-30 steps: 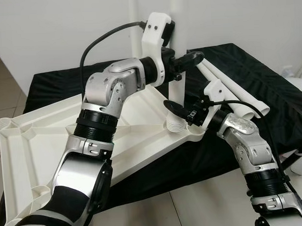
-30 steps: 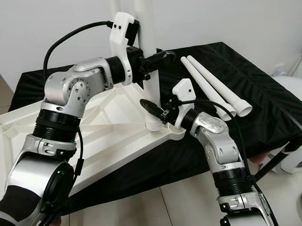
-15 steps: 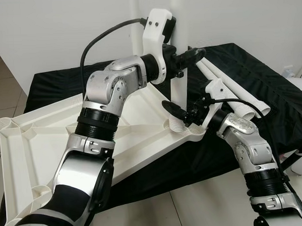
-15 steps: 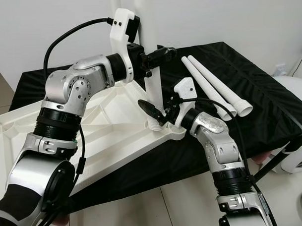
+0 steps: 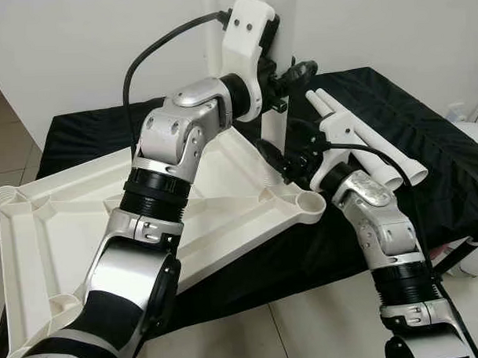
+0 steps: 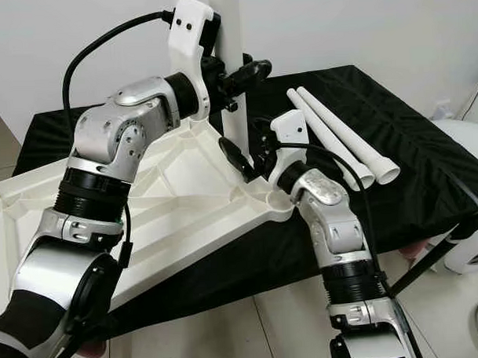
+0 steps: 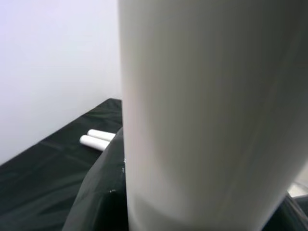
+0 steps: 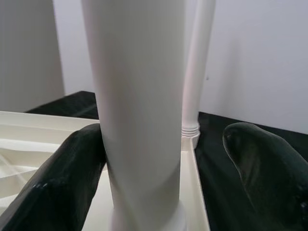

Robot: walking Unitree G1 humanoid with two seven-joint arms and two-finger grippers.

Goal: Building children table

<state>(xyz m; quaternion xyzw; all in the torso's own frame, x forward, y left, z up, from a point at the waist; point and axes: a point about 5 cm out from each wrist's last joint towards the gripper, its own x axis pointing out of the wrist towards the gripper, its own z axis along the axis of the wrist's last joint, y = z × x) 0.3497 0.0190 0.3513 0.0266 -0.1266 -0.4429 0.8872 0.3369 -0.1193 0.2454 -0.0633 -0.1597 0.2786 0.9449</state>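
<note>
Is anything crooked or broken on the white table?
Nothing stands out. The upside-down white plastic tabletop looks whole, the white leg tube stands upright on it, and two spare white tubes lie on the black cloth.

No readable text, label, brand, number or sign anywhere in these views.
</note>
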